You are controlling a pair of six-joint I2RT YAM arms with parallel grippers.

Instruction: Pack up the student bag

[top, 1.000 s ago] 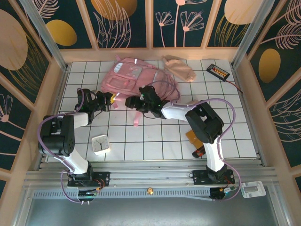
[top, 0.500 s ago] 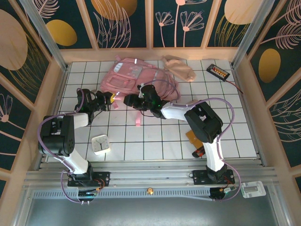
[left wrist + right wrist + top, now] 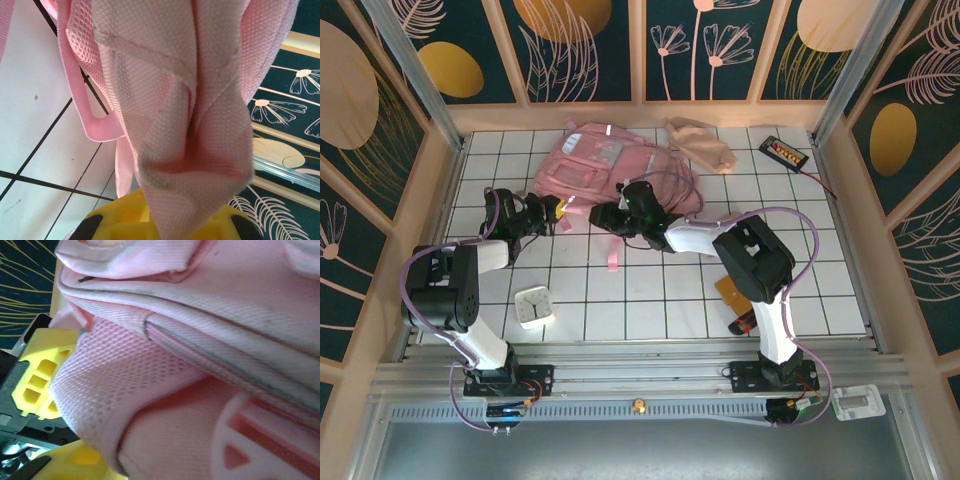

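Top external: student bag [image 3: 610, 165] lies far-centre on the table [image 3: 650, 290]. Left pincer [image 3: 554, 214] is clamped on its fabric. Right pincer [image 3: 604, 216] is against the bag, can't tell whether it grips. Step looks like opening the bag. Next: secure both holds, spread the mouth.

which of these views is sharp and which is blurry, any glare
Top external: evenly lit, sharp, no glare on the table. Left wrist: student bag weave crisp mid-frame, blurred at the bottom. Right wrist: mesh sharp, lower right corner blurred.
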